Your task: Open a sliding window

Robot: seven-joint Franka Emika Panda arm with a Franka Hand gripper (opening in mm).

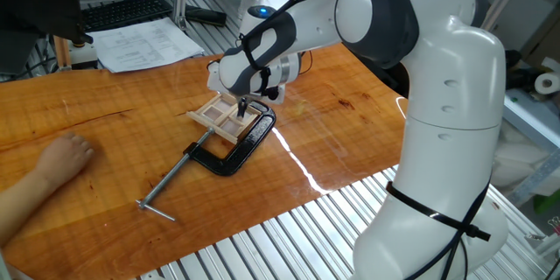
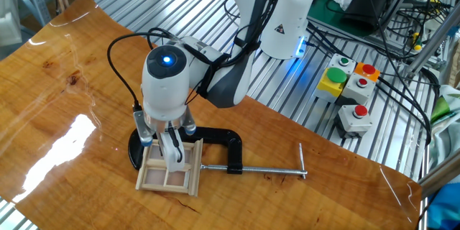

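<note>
The sliding window point(image 1: 224, 116) is a small flat light-wood frame with crossbars, lying on the wooden table and held by a black C-clamp point(image 1: 234, 147). It also shows in the other fixed view point(image 2: 167, 175). My gripper point(image 1: 242, 104) points straight down onto the window, fingers close together, with the tips resting on or between the crossbars. In the other fixed view the gripper point(image 2: 172, 159) touches the middle of the frame. I cannot see whether the fingers pinch anything.
The C-clamp's long steel screw point(image 2: 255, 169) sticks out along the table. A person's hand point(image 1: 59, 157) rests on the table at the left. Papers point(image 1: 144, 44) and a keyboard point(image 1: 122, 10) lie at the back. A button box point(image 2: 350, 93) stands beside the table.
</note>
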